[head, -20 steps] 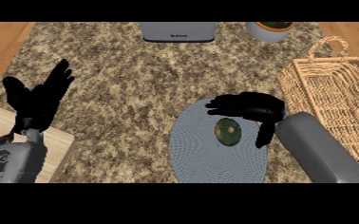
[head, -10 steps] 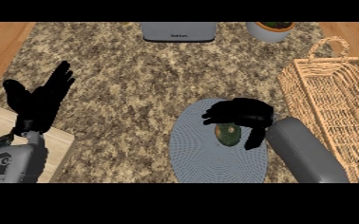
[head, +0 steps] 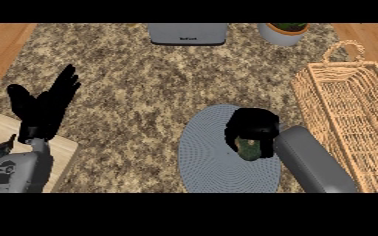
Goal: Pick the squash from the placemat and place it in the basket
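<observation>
One hand, the right hand [head: 253, 125], curls round the squash [head: 249, 149] on the placemat [head: 210, 155]; lifting toward the basket [head: 347, 110] at right comes next.

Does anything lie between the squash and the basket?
In the head view, only the right hand curled over the squash, its grey forearm, then bare counter lie before the basket.

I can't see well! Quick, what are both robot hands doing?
Left hand: open, resting, holding nothing.
Right hand: curled round the dark green squash on the round grey placemat.
</observation>
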`<state>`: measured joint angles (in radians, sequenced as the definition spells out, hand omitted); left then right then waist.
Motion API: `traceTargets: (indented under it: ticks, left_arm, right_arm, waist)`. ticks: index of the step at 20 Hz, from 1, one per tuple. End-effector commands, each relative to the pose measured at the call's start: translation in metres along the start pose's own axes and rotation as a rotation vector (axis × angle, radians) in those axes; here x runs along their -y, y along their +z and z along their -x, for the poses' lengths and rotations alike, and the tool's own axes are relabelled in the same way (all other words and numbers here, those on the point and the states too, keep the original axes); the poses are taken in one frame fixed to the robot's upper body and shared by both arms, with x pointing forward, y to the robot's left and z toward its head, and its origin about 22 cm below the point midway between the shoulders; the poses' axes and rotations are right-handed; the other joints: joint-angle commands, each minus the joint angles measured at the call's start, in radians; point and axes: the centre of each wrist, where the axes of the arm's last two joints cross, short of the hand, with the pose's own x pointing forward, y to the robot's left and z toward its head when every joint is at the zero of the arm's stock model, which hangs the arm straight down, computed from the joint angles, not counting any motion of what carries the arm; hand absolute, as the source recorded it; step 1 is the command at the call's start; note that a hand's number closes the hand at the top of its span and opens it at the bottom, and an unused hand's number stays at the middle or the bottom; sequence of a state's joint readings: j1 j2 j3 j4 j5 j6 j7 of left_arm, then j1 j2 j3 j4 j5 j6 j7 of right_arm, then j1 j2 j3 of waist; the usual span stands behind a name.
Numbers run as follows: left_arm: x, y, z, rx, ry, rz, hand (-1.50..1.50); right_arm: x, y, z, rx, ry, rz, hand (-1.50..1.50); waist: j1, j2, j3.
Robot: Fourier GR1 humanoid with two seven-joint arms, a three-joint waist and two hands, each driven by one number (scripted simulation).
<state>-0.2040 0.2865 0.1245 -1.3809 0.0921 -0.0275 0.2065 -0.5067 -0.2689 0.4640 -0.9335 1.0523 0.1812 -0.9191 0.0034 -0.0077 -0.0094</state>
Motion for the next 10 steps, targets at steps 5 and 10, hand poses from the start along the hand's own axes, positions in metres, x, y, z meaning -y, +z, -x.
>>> traceTargets:
  ticks: [5,10]
  left_arm:
    - [-0.001,0.002,-0.006,-0.003,0.009,0.004,0.00]
    - [-0.015,0.009,0.000,-0.017,0.006,-0.054,0.00]
  right_arm:
    - [-0.004,-0.012,0.007,-0.265,-0.125,0.108,1.50]
    - [-0.021,0.040,0.026,-0.806,-0.374,0.412,1.50]
  waist:
    - [0.003,0.013,0.009]
    - [-0.101,0.005,0.006]
